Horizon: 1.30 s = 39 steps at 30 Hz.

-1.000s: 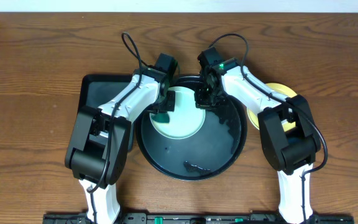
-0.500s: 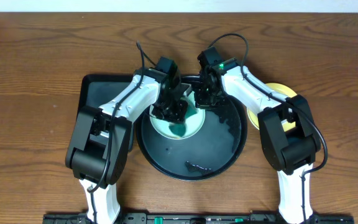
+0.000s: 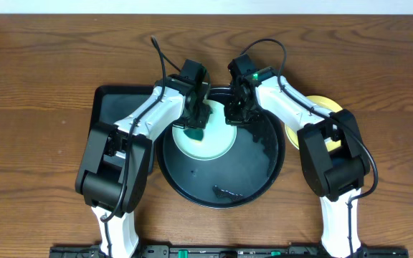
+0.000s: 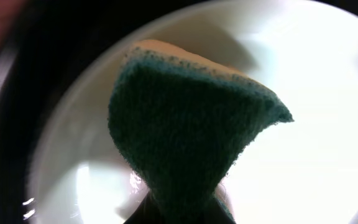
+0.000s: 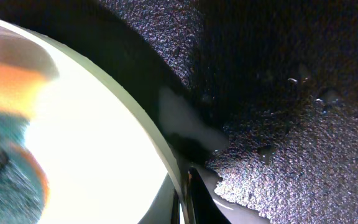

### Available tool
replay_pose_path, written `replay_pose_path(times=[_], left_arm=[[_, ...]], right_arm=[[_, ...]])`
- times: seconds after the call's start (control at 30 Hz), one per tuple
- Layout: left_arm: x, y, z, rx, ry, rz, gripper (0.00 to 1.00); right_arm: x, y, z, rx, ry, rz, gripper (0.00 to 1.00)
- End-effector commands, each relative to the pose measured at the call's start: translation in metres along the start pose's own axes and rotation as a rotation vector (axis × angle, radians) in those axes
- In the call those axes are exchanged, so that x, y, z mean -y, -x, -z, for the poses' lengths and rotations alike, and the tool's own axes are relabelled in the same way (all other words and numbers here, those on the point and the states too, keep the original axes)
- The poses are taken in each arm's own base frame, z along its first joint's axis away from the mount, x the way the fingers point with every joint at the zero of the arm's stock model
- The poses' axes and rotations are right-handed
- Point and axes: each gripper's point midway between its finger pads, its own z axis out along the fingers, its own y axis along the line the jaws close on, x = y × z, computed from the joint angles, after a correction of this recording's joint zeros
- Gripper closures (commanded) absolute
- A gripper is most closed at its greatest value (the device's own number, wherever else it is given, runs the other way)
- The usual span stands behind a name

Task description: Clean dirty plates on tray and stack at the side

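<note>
A pale mint plate (image 3: 206,137) lies in the large round black tray (image 3: 253,179), at its far left part. My left gripper (image 3: 194,123) is shut on a green sponge (image 3: 191,132) and presses it on the plate's far left; in the left wrist view the sponge (image 4: 188,130) fills the middle over the bright plate (image 4: 316,143). My right gripper (image 3: 233,115) is shut on the plate's far right rim (image 5: 160,146), seen in the right wrist view with the wet tray floor (image 5: 291,124) beside it. A pale yellow plate (image 3: 320,107) lies right of the tray, partly under my right arm.
A smaller rectangular black tray (image 3: 120,107) lies left of the round tray, partly under my left arm. Dark patches of water (image 3: 226,192) lie on the round tray's near floor. Bare wooden table (image 3: 34,143) surrounds both trays.
My left gripper swept the sponge from the plate's left edge to its middle and back to the far left. My right gripper held still on the rim.
</note>
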Motion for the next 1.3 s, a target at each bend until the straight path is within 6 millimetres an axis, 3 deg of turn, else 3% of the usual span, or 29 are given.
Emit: replay_pose_path(times=[0.0, 0.07, 0.17, 0.4, 0.47, 0.6, 0.63, 0.67, 0.73, 0.9, 0.97, 1.13, 1.27], left_arm=[[-0.030, 0.003, 0.001, 0.025, 0.149, 0.135, 0.92], [-0.027, 0.002, 0.005, 0.014, 0.135, 0.149, 0.93], [-0.021, 0.006, 0.030, 0.009, 0.119, 0.191, 0.93], [-0.011, 0.037, 0.125, 0.174, 0.082, 0.192, 0.92], [-0.014, 0.040, 0.146, 0.222, 0.075, 0.202, 0.92], [-0.039, 0.039, 0.181, 0.295, 0.080, 0.265, 0.92], [-0.046, 0.038, 0.186, 0.304, 0.084, 0.282, 0.92], [-0.055, 0.036, 0.190, 0.309, 0.090, 0.304, 0.92], [-0.071, 0.034, 0.192, 0.307, 0.103, 0.343, 0.93], [-0.099, 0.023, 0.180, 0.263, 0.130, 0.410, 0.92], [-0.105, 0.019, 0.176, 0.244, 0.136, 0.424, 0.92], [-0.112, 0.015, 0.172, 0.223, 0.144, 0.443, 0.92], [-0.113, 0.015, 0.173, 0.224, 0.145, 0.444, 0.92]], right_arm=[[0.007, -0.010, -0.024, -0.044, -0.051, -0.006, 0.98], [0.007, -0.010, -0.024, -0.044, -0.051, -0.006, 0.99], [0.008, -0.010, -0.024, -0.045, -0.052, -0.006, 0.99], [0.008, -0.010, -0.024, -0.044, -0.052, -0.005, 0.99], [0.007, -0.010, -0.024, -0.044, -0.051, -0.005, 0.99], [0.007, -0.009, -0.024, -0.040, -0.049, -0.006, 0.98], [0.007, -0.009, -0.024, -0.039, -0.048, -0.021, 0.93], [0.007, -0.009, -0.024, -0.038, -0.048, -0.034, 0.87], [0.007, -0.010, -0.025, -0.041, -0.047, -0.070, 0.82], [0.003, -0.018, -0.030, -0.056, -0.050, -0.072, 0.89], [0.002, -0.020, -0.031, -0.060, -0.051, -0.066, 0.99], [-0.003, -0.023, -0.031, -0.068, -0.046, -0.057, 0.99], [-0.002, -0.021, -0.018, -0.067, -0.034, -0.048, 0.99]])
